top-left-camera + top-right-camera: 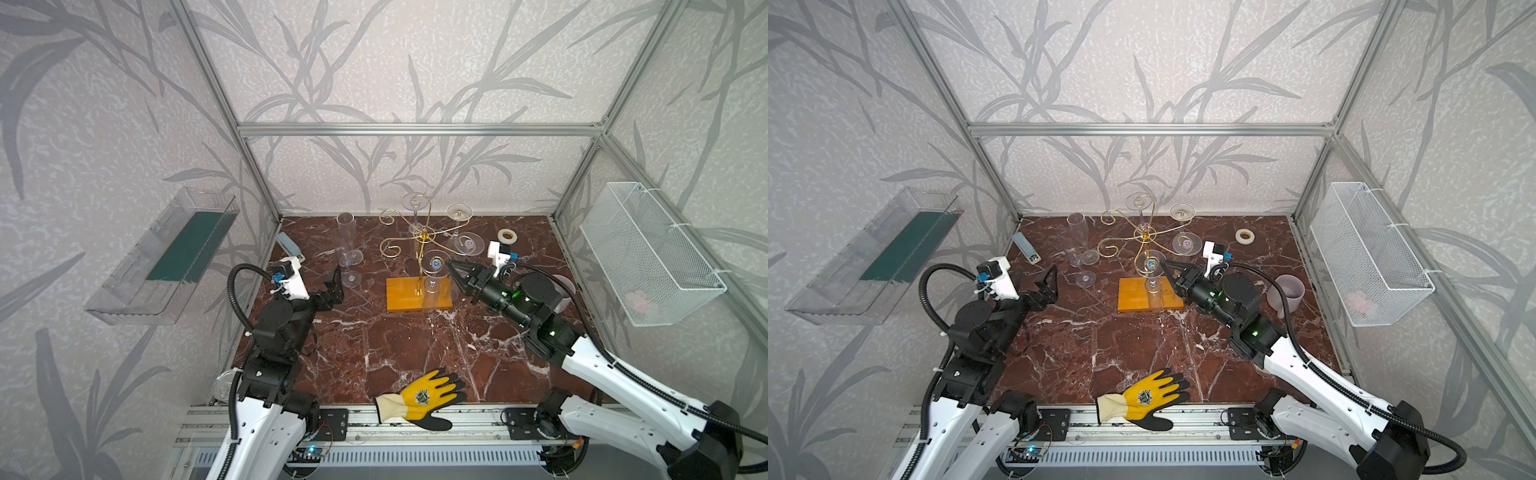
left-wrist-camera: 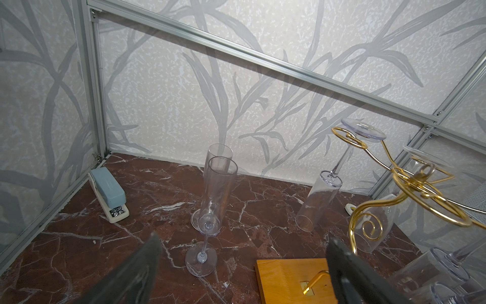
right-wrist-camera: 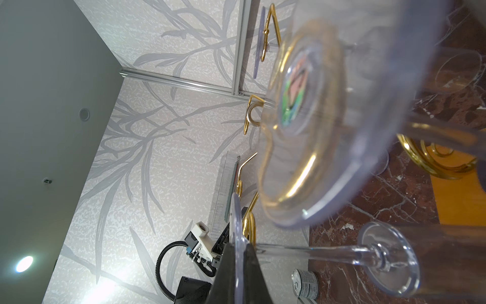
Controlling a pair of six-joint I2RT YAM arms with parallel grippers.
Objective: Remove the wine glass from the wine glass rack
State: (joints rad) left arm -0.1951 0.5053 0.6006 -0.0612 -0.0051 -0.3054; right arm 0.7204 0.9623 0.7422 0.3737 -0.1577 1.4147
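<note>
The gold wire rack (image 1: 424,237) with curled arms stands upright on its orange wooden base, mid-table. A clear wine glass (image 1: 435,264) hangs upside down from its nearest arm, above the base.

Top views are bright and evenly lit, soft shadows on the bench (image 1: 415,345), straight lines bowing near the edges. Right wrist view catches a ceiling lamp (image 3: 24,264) flaring, and the nearest glass foot (image 3: 315,118) is a blurry smear. Left fingers (image 2: 136,273) are out of focus too.
</note>
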